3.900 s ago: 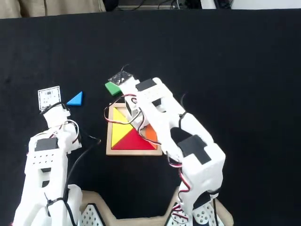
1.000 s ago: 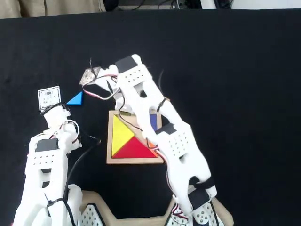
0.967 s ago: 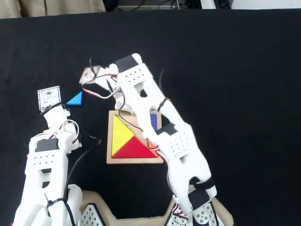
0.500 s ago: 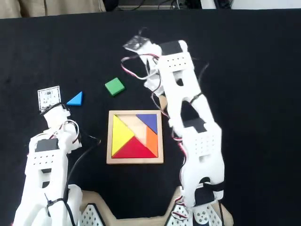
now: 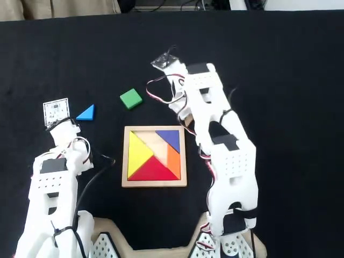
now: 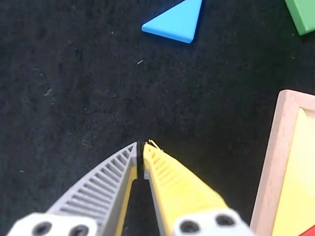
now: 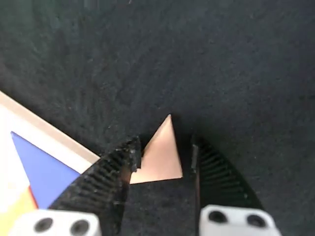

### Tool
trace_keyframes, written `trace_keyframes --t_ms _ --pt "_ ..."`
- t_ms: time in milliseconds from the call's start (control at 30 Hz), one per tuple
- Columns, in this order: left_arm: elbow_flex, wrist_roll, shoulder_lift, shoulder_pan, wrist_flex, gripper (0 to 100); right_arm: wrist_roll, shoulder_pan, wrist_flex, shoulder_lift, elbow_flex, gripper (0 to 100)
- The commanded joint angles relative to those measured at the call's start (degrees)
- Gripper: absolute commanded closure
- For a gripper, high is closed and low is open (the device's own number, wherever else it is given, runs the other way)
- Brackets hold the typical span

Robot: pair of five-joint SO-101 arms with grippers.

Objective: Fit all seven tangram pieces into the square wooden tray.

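Observation:
The square wooden tray [image 5: 127, 183] lies mid-table with yellow, red, orange and dark blue pieces in it. A green square [image 5: 130, 99] and a light blue triangle [image 5: 86, 112] lie on the black cloth beyond its far left. My right arm [image 5: 215, 123] ends by the tray's far right corner. There my right gripper [image 7: 162, 147] stands open astride a pale tan triangle [image 7: 158, 157], one finger touching it and the other slightly apart. My left gripper [image 6: 140, 146] is shut and empty, near the light blue triangle [image 6: 177, 22] and the tray's rim [image 6: 275, 162].
Black cloth covers the whole table. A corner of the green square [image 6: 302, 14] sits beyond the left gripper. The left arm [image 5: 54, 177] stands left of the tray. Open cloth stretches to the right and at the far side.
The right arm swung from above the green square to the right, to the tray's far right corner, uncovering the green square, and now straddles the tan triangle. The left arm kept still.

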Motion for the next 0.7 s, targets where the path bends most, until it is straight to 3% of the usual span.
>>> trace_keyframes --t_ms 0,667 --pt "-0.40 0.09 -1.14 0.75 -0.53 97 -0.44 1.05 -0.09 -2.33 0.48 83.1" --pt "-0.40 0.09 -1.14 0.84 -0.53 97 0.00 5.54 0.09 -2.07 4.18 83.3"
